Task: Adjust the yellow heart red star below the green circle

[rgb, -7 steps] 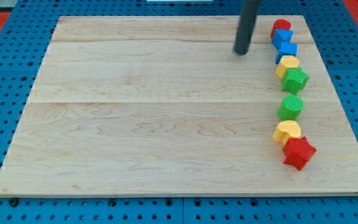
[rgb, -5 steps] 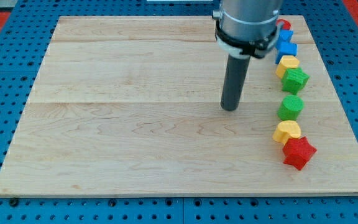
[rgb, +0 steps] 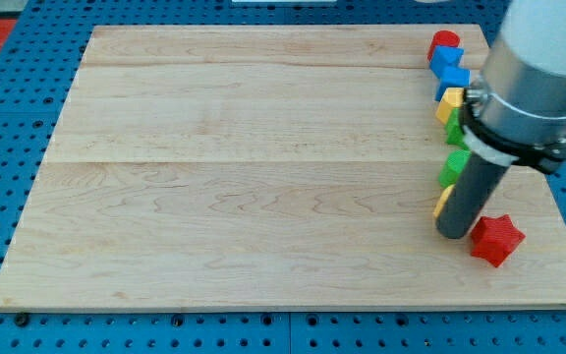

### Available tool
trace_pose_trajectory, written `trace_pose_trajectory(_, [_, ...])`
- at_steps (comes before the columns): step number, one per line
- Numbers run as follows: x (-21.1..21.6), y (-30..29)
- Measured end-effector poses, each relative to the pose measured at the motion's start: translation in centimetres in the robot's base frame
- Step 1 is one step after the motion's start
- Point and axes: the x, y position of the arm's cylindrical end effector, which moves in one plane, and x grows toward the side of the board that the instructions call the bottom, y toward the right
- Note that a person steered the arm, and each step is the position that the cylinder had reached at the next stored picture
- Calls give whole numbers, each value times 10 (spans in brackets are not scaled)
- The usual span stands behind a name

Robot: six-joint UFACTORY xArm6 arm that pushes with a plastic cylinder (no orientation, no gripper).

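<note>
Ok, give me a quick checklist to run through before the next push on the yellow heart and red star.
1. My tip visible and down on the wooden board: ok, near the view's right edge.
2. Red star in full view: ok, just to the view's right of my tip, close to touching it.
3. Yellow heart in full view: not ok, only a sliver shows at the rod's left side.
4. Green circle position: cannot tell exactly, the rod covers its right part.
5. Star sitting below the circle: not ok, it lies off toward the view's bottom right.
6. Star clear of the board's edge: ok, some board remains on its right.
</note>
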Motion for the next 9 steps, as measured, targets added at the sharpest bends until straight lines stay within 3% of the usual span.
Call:
trace_pose_trajectory(2, [-9, -44])
trace_pose_trajectory(4, [-18, 0])
trace_pose_trajectory(6, [-18, -11])
trace_pose_trajectory(7, [52, -53])
trace_pose_trajectory(8, [80, -52])
trace_pose_trajectory(9, [79, -27])
